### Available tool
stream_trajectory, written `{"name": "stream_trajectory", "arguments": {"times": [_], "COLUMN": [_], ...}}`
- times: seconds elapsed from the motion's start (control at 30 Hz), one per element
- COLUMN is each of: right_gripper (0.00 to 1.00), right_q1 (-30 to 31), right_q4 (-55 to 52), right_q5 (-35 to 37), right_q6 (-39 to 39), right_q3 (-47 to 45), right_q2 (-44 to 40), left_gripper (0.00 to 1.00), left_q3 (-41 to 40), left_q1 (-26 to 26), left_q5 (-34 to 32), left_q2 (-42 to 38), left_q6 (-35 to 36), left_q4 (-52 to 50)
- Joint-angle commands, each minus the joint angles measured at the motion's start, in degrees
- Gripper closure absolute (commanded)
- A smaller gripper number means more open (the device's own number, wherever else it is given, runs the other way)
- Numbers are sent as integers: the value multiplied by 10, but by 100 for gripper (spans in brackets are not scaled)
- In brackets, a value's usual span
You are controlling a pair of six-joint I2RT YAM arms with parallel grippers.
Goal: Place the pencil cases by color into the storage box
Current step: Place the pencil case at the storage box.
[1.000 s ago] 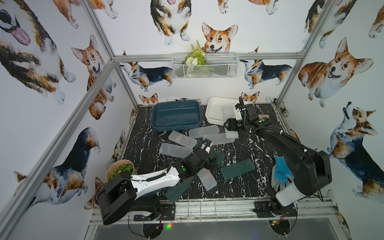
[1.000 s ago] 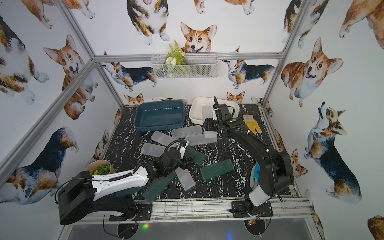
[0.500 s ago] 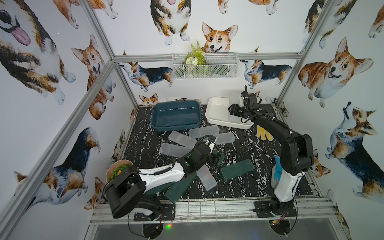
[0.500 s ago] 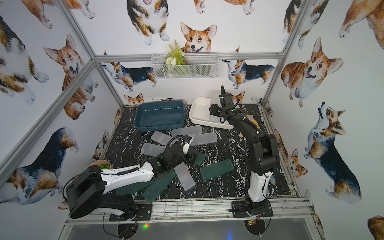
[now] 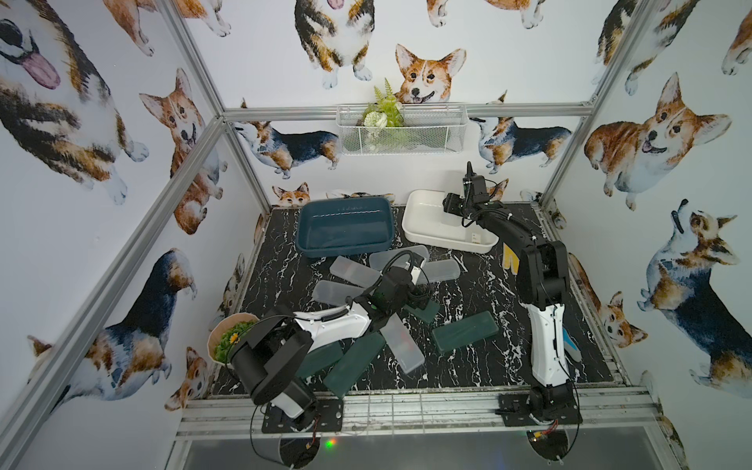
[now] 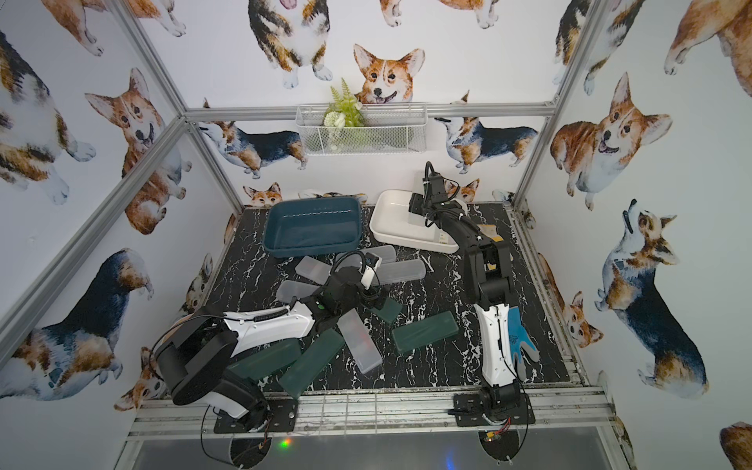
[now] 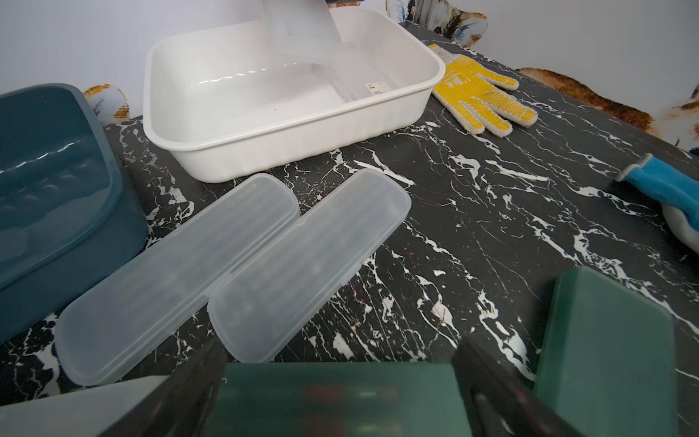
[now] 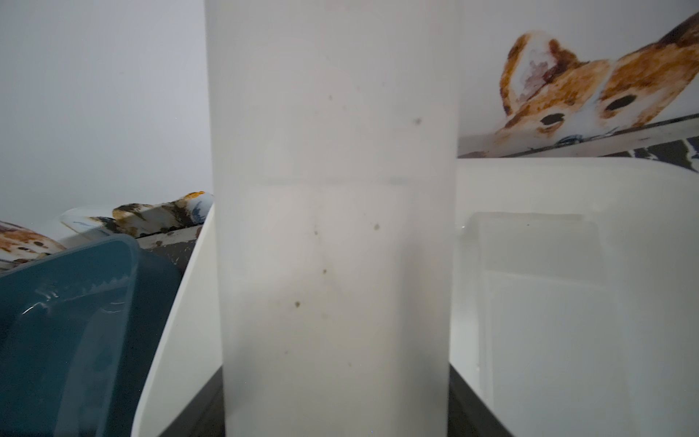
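My right gripper (image 5: pixel 455 208) is shut on a frosted white pencil case (image 8: pixel 333 227), which hangs tilted over the white storage box (image 5: pixel 419 238). Another frosted case (image 8: pixel 537 302) lies inside that box. In the middle of the table my left gripper (image 5: pixel 419 302) stands open, its fingers on either side of a dark green case (image 7: pixel 340 401). Several frosted cases (image 7: pixel 177 272) and green cases (image 5: pixel 464 331) lie scattered on the black marble table. The dark blue storage box (image 5: pixel 346 249) at the back left holds nothing.
A yellow glove (image 5: pixel 508 258) lies right of the white box, and a blue glove (image 6: pixel 521 337) lies beside the right arm's base. A bowl of greenery (image 5: pixel 228 342) stands at the front left. A wire basket (image 5: pixel 401 130) hangs on the back wall.
My right arm has moved the frosted case farther over the white box. My left gripper has edged over the green case.
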Motion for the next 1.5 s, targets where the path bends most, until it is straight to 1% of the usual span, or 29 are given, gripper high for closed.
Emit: {"name": "stream_trajectory", "arguments": {"times": [0.0,0.23,0.53,0.97,1.17,1.47], "right_gripper": [51,51,51,50,49,43], "right_q1": [0,-2,-3,-3,-3,-2], "right_q4": [-27,-65,-134,-205,-222,-248], "right_q5": [25,34,21,17,20,28], "right_q6": [8,4,7,11,13,6], "right_q3": [23,54,102,145,157,180], "right_q2": [23,61,108,142,149,162], "left_gripper": [4,4,4,4,4,4], "left_q3": [5,-2,-12,-24,-28,-30], "left_q1": [9,18,20,20,20,20], "left_q5": [27,38,44,45,45,41], "left_q2": [9,21,30,30,28,25], "left_q6": [0,-5,-14,-25,-28,-29], "left_q4": [24,38,55,62,63,64]}}
